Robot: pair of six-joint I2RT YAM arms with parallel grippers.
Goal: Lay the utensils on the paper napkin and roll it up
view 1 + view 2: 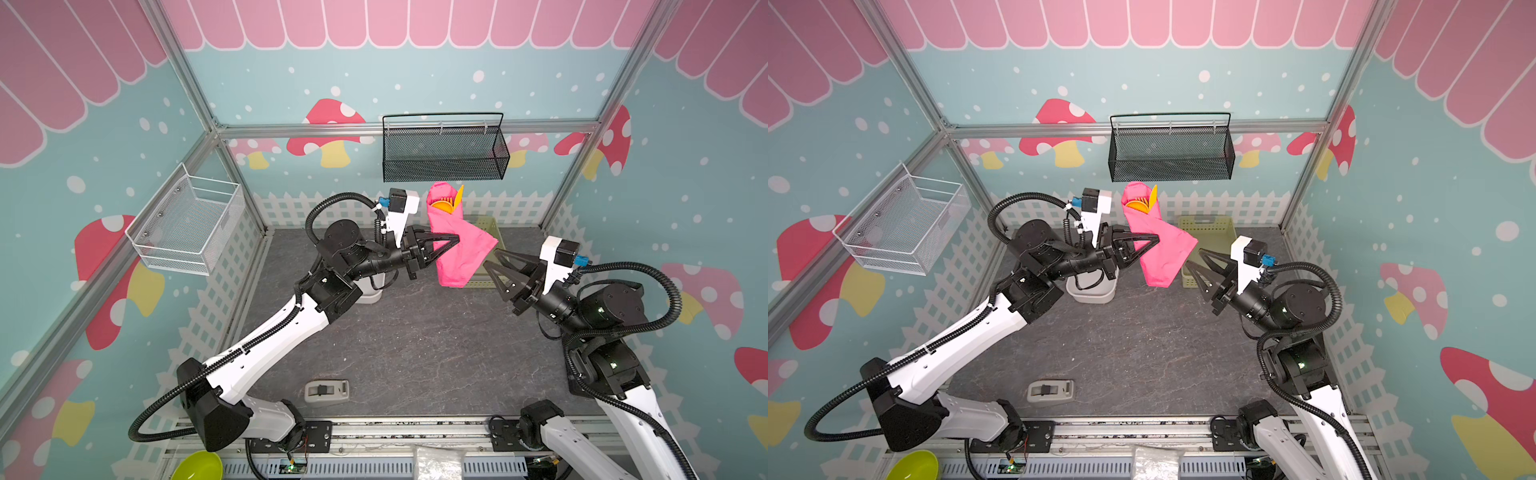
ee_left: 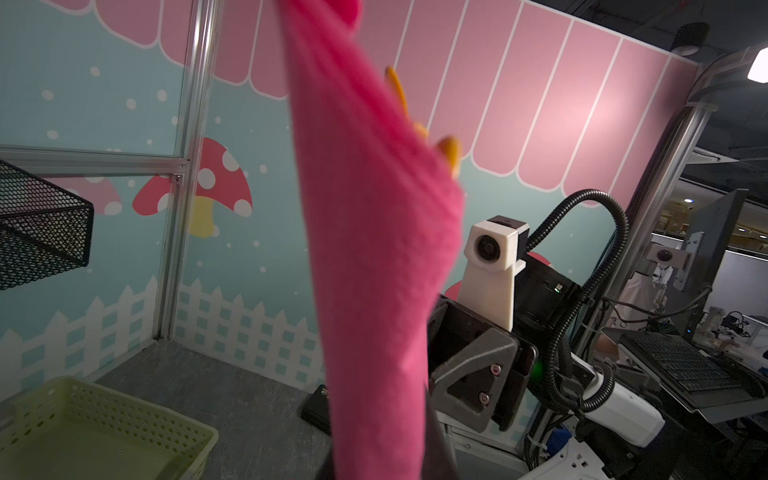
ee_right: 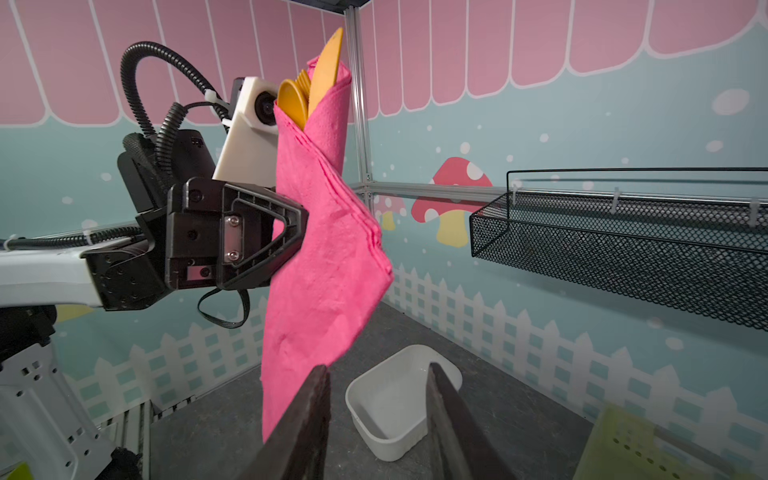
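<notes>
The magenta paper napkin is rolled into a cone and held upright in the air above the back of the table. The orange utensils stick out of its upper end; a spoon bowl and a flat pointed tip show there. My left gripper is shut on the roll's middle from the left. A loose napkin flap hangs to the right. My right gripper stands open beside the roll's lower right edge, nothing between its fingers.
A black mesh basket hangs on the back wall just above the roll. A white wire basket hangs on the left wall. A pale green basket and a white tub stand at the back. A grey device lies in front.
</notes>
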